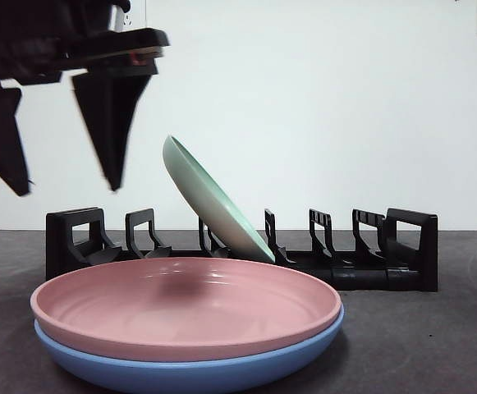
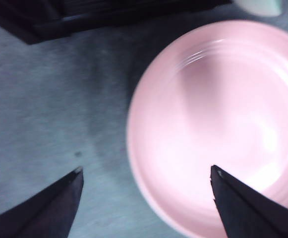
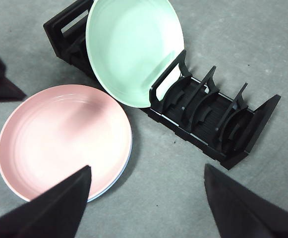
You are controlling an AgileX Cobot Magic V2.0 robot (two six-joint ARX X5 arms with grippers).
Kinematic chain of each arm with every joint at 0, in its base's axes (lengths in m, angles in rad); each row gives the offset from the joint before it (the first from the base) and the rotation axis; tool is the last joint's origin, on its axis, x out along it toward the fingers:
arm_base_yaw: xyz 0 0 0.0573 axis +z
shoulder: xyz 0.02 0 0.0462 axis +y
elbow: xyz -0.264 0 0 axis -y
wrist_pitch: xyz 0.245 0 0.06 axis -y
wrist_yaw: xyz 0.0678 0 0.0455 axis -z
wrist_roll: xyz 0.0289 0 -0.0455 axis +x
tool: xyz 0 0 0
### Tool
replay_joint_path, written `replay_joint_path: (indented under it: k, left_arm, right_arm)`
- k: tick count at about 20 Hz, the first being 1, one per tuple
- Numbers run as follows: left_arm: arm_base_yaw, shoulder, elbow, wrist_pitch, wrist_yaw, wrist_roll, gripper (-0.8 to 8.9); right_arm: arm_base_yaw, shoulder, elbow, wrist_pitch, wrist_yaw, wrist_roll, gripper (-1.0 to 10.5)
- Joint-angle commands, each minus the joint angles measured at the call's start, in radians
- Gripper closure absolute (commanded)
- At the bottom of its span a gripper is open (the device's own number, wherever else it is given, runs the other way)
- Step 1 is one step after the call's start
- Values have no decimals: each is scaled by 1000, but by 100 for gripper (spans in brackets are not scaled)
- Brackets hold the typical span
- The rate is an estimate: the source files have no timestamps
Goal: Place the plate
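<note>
Above the pink plate [image 1: 185,304], we should lift the wide-open left gripper [image 2: 146,198] up and away to the left before closing the right one.

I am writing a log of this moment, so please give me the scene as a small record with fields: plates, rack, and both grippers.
green plate: leaning tilted in a slot of the rack
rack: black, on the table, behind the stack
pink plate: flat, stacked on the blue plate
blue plate: bottom of the stack, on the table
left gripper: jaws open, empty, above the pink plate's edge
right gripper: jaws open, empty, high over the table
</note>
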Motion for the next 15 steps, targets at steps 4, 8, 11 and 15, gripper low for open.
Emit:
replay_joint_path:
  k: [4,8,11,15]
  left_arm:
    - [-2,7,26,-79,-96,111,402]
    - [16,-29,26,-85,-106,158,402]
    - [39,-104,26,-77,-105,187,403]
    - [111,-323,26,-87,-105,224,406]
  right_arm:
    - [8,6,13,19,0,4,584]
    - [8,23,13,41,-4,4,584]
    - [8,69,19,68,-31,3,584]
    - [8,226,101,80,-127,4,584]
